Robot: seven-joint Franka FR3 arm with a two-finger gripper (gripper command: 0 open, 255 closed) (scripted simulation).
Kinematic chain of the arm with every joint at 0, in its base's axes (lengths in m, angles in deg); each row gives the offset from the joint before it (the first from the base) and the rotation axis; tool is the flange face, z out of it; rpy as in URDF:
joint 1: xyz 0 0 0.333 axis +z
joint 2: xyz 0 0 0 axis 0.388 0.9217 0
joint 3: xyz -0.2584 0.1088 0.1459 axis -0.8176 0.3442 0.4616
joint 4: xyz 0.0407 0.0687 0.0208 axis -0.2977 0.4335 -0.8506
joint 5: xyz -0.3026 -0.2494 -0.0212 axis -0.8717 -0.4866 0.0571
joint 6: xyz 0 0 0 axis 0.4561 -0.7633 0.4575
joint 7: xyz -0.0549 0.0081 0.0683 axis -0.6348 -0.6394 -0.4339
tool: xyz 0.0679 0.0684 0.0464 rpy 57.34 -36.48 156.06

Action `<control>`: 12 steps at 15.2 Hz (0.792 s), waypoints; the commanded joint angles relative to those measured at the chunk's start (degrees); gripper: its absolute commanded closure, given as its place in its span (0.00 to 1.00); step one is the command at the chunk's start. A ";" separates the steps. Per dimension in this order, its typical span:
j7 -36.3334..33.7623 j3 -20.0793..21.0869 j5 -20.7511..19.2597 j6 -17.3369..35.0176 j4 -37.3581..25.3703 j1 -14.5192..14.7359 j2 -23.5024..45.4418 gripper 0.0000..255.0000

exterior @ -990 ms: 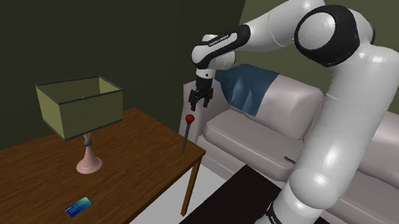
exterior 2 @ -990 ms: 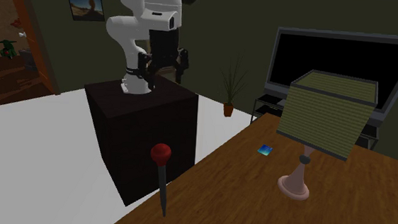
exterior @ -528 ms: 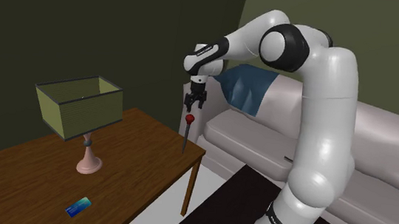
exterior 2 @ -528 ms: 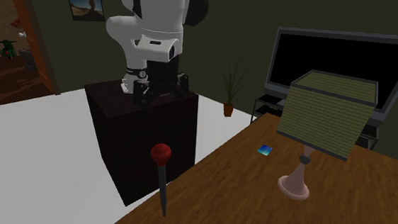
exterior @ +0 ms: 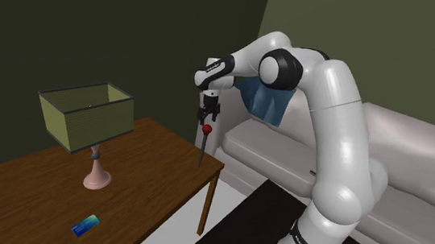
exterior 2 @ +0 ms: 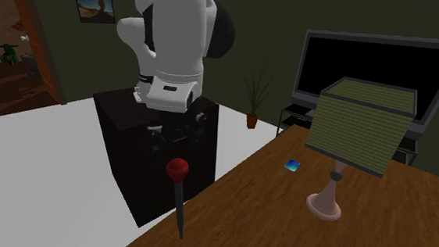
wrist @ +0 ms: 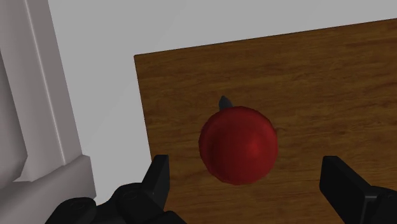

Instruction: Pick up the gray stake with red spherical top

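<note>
Reaching up from its stand (exterior: 238,232), the white arm (exterior: 332,135) folds at the elbow and stretches toward the shoulder view's left. The wrist is turned down, so the end effector (exterior: 207,119) points straight at the table (exterior: 139,163). It hangs directly over the gray stake (exterior: 201,148), which stands upright near the table's corner, by the edge facing the sofa (exterior: 278,151). The fingertips sit just above the stake's red ball top (exterior: 206,129).

In the wrist view the two black fingers (wrist: 160,181) stand wide apart, one on either side of the ball and touching nothing. The end effector is open and holds nothing.

From that camera the ball covers nearly the whole shaft, with a dark sliver of it showing past the ball's edge. In the second exterior view the end effector is dark against the dark stand behind the ball and hard to make out, and the arm's upper part is cut off at the top edge. A lamp (exterior: 86,122) and a small blue card (exterior: 85,225) sit on the table well apart from the stake.
</note>
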 commanded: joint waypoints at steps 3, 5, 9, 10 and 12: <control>0.06 0.21 0.26 2.05 0.16 -0.13 1.85 0.00; 0.10 0.30 0.37 2.84 0.22 -0.18 2.59 0.00; 0.01 0.31 0.36 2.86 0.26 -0.11 2.57 1.00; 0.00 0.32 0.36 2.87 0.26 -0.10 2.58 1.00; 0.00 0.32 0.36 2.85 0.21 -0.10 2.61 1.00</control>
